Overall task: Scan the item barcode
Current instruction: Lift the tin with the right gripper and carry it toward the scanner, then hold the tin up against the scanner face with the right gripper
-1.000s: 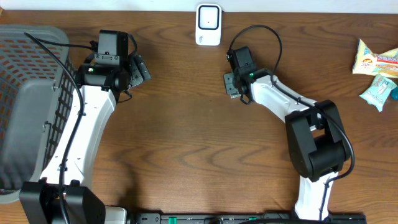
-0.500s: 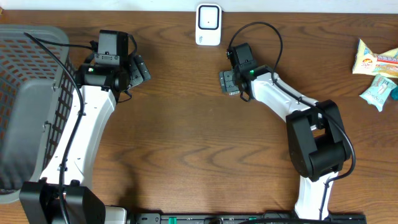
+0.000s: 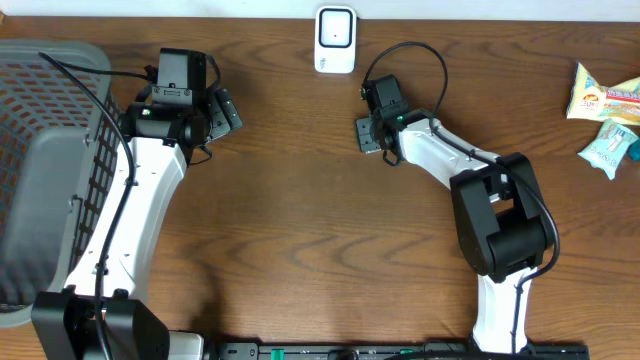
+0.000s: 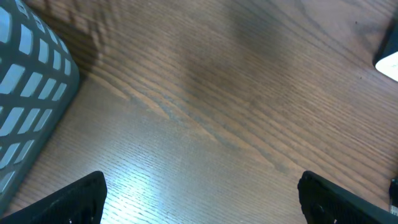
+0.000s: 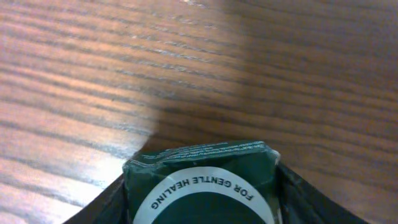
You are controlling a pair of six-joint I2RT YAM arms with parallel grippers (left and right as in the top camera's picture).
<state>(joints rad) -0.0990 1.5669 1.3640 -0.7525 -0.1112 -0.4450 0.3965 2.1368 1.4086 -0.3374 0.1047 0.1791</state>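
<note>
R gripper (image 3: 368, 133) is clamped on a dark green packet (image 5: 202, 180), which sits snug betw. both fingers (image 5: 301, 198) over bare wood near the bench's (image 3: 300, 230) far edge. The packet is close to the white scanner (image 3: 335, 40) but apart from it, and its white print reads "FOR GENTLE HEALING". L gripper (image 3: 226, 110) has jaws wide w/ nothing betw. them, over wood beside the grey basket (image 3: 50, 150) at the left edge; two snacks (image 3: 605, 105) lie at the right edge, well apart from the arms.

A mock shop checkout: barcode scanner (image 3: 335, 40), shopping basket (image 3: 40, 110) and packaged snacks (image 3: 605, 100) on a table (image 3: 300, 220).
</note>
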